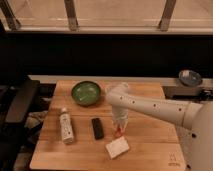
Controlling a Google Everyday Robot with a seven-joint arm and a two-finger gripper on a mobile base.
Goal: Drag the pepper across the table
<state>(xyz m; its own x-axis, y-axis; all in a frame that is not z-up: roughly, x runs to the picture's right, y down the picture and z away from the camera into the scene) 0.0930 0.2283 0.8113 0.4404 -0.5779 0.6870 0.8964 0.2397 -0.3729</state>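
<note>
The light-brown wooden butcher-block desk (150, 150) carries five loose items: one round green bowl (85, 93), one upright-labelled white bottle lying on its side (66, 127), one black rectangular bar (97, 128), one white rectangular block (117, 147), and one small orange-red pepper (118, 132). One white robot arm (155, 108) is present, fitted with one end effector (120, 125) positioned directly above the pepper. One grey round dish (190, 77) sits off the desk at the far right.
</note>
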